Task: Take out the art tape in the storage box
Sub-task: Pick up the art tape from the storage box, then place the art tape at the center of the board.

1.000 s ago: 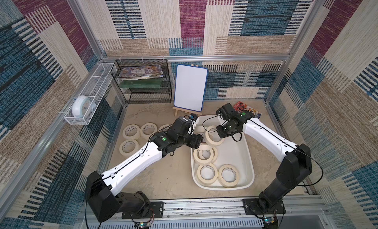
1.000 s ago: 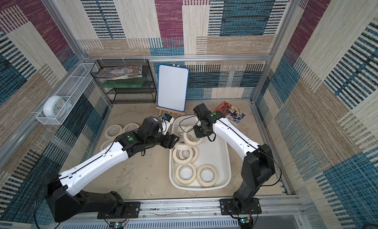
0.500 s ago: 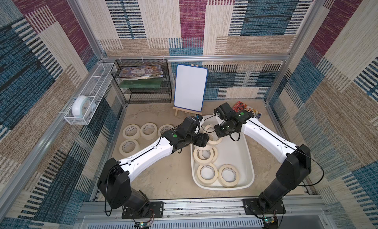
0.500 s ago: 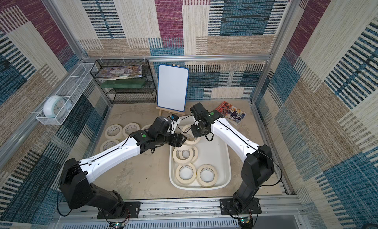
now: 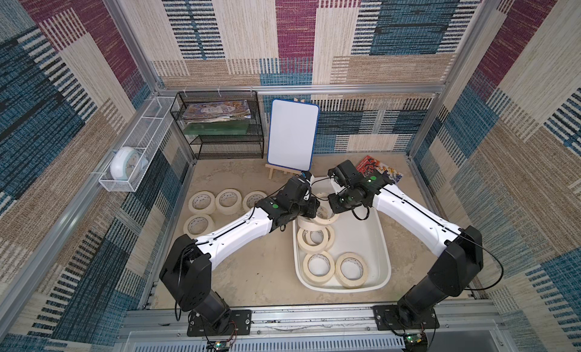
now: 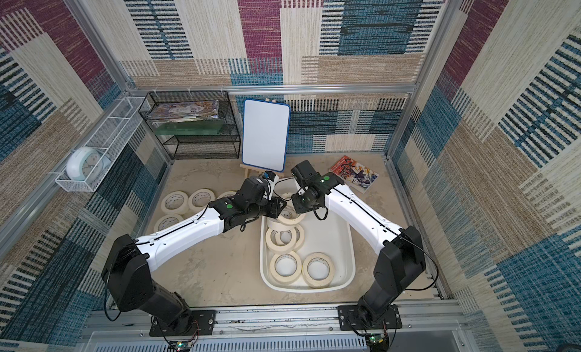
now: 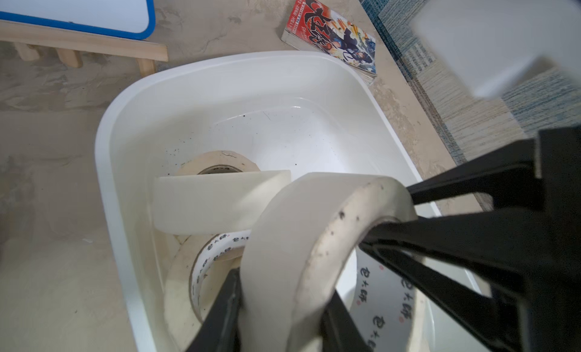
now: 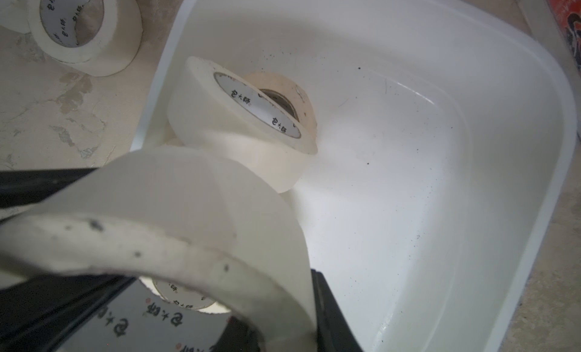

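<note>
Art tape rolls (image 5: 301, 240) lie in the white storage box (image 5: 361, 240), with several more on the tabletop (image 5: 251, 271) beside it. Over the box's far end, the left gripper (image 7: 279, 306) and right gripper (image 8: 283, 315) both pinch the wall of one raised roll (image 7: 283, 227).

There's the white, round-cornered storage box (image 5: 367, 240), a pair of cream art tape rolls (image 5: 319, 265) lying flat at its near end, more overlapping along its left wall, one speckled roll (image 7: 283, 240) up on edge over the far end, and four rolls (image 5: 201, 202) flat outside on its left.
</note>
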`<action>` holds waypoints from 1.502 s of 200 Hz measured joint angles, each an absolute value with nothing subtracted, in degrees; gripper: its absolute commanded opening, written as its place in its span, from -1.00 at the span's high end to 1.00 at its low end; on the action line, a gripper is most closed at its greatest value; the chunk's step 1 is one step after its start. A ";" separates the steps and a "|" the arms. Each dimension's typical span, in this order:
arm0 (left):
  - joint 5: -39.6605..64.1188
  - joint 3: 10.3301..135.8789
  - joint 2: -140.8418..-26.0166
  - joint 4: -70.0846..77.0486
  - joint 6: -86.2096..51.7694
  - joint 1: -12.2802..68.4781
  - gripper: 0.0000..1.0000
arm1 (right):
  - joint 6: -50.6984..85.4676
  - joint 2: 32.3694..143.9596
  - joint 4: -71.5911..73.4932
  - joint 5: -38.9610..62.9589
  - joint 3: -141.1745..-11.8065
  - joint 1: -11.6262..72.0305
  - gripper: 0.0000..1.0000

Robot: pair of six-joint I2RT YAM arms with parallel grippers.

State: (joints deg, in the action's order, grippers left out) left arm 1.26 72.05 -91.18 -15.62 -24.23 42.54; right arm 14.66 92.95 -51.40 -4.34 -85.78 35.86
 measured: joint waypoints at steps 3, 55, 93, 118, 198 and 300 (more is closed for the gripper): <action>0.97 72.07 -91.18 -15.92 -24.23 42.57 0.78 | 14.66 92.95 -51.40 -4.16 -85.78 35.88 0.94; -2.61 71.59 -88.44 -20.27 -21.30 42.37 0.89 | 15.59 91.66 -49.32 -1.34 -85.41 35.64 -0.50; -4.40 70.30 -85.30 -20.14 -19.46 42.52 0.83 | 16.51 89.12 -48.21 0.23 -85.06 34.33 -0.65; -5.56 69.30 -82.98 -19.16 -17.96 42.48 0.89 | 16.49 87.44 -46.85 3.90 -84.05 32.80 -0.66; -1.15 65.71 -76.23 -15.88 -15.07 38.54 0.95 | 19.22 75.18 -28.51 15.79 -71.50 29.47 -0.66; -15.57 67.16 -79.18 -33.41 -15.18 29.47 1.00 | 21.28 72.38 -28.47 4.03 -70.72 26.35 -0.67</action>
